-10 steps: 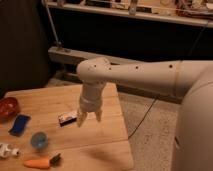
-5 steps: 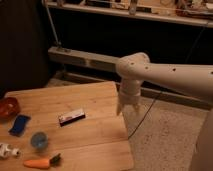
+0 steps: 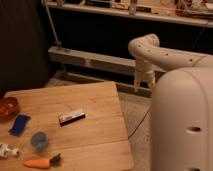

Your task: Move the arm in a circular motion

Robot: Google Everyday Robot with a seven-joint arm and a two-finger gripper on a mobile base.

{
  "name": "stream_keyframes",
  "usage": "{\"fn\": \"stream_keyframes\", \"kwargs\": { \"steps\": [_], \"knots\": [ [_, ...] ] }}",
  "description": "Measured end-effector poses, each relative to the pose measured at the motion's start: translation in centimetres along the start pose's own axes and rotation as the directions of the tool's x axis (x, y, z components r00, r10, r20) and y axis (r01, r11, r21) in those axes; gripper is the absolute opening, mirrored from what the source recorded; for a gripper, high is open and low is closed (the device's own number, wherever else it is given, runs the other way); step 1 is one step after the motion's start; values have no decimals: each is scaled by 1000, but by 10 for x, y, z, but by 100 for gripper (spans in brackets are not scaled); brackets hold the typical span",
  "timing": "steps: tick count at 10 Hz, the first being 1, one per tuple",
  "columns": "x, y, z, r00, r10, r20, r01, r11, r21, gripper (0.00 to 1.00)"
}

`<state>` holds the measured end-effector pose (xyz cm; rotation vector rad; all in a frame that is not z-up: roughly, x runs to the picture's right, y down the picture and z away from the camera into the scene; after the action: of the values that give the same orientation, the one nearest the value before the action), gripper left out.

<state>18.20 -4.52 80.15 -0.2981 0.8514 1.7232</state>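
Claw [image 3: 144,86] hangs pointing down, off the counter [image 3: 95,100], over the floor just past its far right corner and in front of the low grey rail [image 3: 90,59]. It is partly open. Nothing visibly in it.

Camera view: arm [image 3: 170,56] reaches out from the robot body [image 3: 185,125] at right, runs roughly level to a rounded elbow at upper centre, then drops to the claw. On the counter: red bowl [image 3: 7,106] at the left edge, blue flat item [image 3: 19,124], small blue cup [image 3: 39,140], carrot [image 3: 42,161] near the front edge, dark-and-white box [image 3: 71,116] mid-board. All are well apart from the claw. A cable [image 3: 142,120] trails across the floor below it.

My read: we're on the right-hand part of the loop. To do the step well:
- hold claw height constant, well above the counter items
- keep the radius even, no flat spots
- keep speed smooth through the elbow
- watch the rail behind and the body on the near side
- close the circle where it started
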Motion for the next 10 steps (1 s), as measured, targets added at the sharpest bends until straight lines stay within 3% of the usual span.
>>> {"fn": "stream_keyframes", "kwargs": {
  "steps": [2, 4, 5, 6, 7, 8, 10],
  "knots": [
    [-27, 69, -13, 997, -72, 35, 72, 997, 10, 65],
    [-34, 133, -17, 988, -148, 45, 148, 989, 9, 65],
    [-30, 185, -18, 975, -218, 45, 219, 976, -4, 65],
    [-24, 216, -19, 964, -261, 43, 262, 965, -16, 65],
    [-9, 261, -23, 945, -326, 39, 328, 944, -39, 65],
    [11, 302, -25, 918, -395, 28, 396, 916, -67, 65],
    [55, 366, -32, 847, -532, 12, 530, 840, -114, 65]
  ]
}}
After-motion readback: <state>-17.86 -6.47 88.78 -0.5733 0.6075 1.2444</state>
